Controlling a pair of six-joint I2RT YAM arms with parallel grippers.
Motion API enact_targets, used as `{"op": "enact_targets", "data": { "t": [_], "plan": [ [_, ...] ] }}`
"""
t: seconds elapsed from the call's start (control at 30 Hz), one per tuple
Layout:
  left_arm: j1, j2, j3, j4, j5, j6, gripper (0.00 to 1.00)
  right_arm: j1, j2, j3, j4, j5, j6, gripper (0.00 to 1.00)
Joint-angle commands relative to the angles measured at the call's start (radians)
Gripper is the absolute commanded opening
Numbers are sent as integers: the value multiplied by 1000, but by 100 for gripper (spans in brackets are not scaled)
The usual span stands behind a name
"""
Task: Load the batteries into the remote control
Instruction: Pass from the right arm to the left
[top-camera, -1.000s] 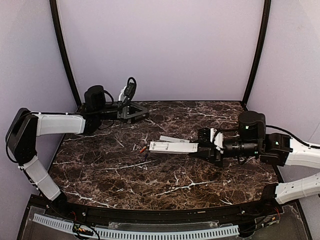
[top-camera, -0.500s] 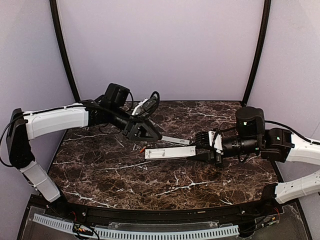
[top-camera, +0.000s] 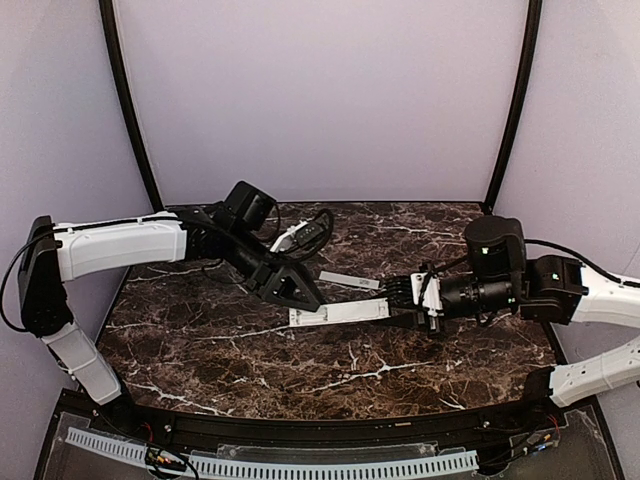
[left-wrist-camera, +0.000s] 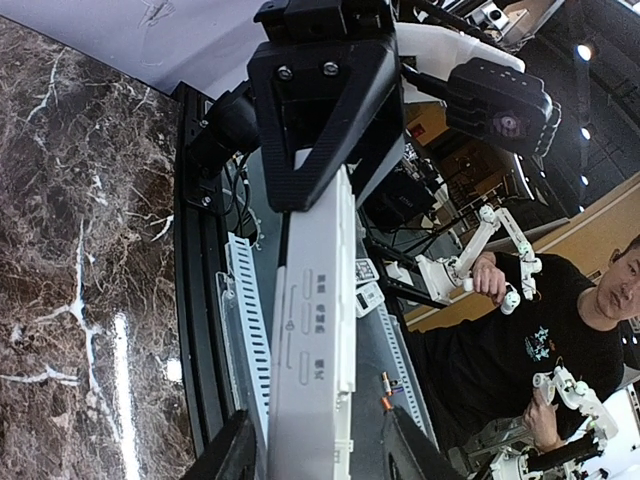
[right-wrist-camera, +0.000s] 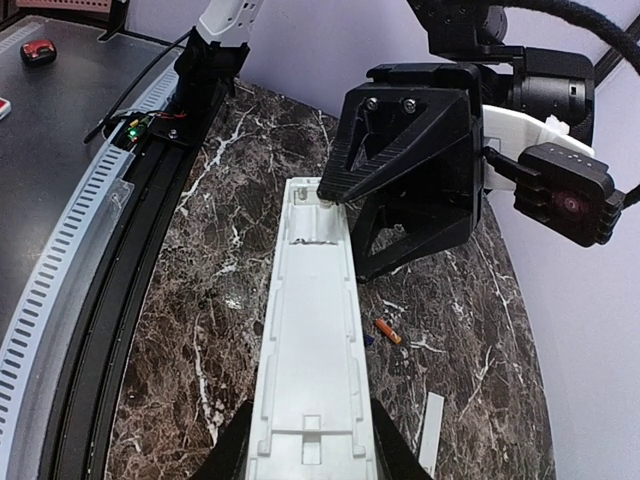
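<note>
We see the right end effector (top-camera: 400, 302) clamped on 1 end of the remote control (top-camera: 340, 312), its battery recess facing up. The left end effector (top-camera: 305, 293) straddles the other end with its jaws part open, and a gap shows beside 1 finger. The orange battery (right-wrist-camera: 388, 331) and the dark battery (right-wrist-camera: 368, 340) lie close together on the bench (top-camera: 300, 370), just beside the remote control.

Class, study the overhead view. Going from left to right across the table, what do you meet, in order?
Left arm, its jaws at the remote's left end → remote control → right arm, its jaws shut on the remote's right end.
</note>
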Motion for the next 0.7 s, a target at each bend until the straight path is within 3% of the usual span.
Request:
{"op": "enact_targets", "data": {
  "t": [0.0,0.4,0.53,0.67],
  "plan": [
    [-14,1,25,-36,43,26,43,17,-1,30,14,34,-24,0],
    [-33,37,49,-94,29,39,46,23,-2,33,13,54,-46,0],
    [-35,46,62,-112,33,78,35,25,-2,33,13,55,-49,0],
    [-36,46,64,-111,42,78,12,25,-5,30,14,67,-54,0]
  ]
}}
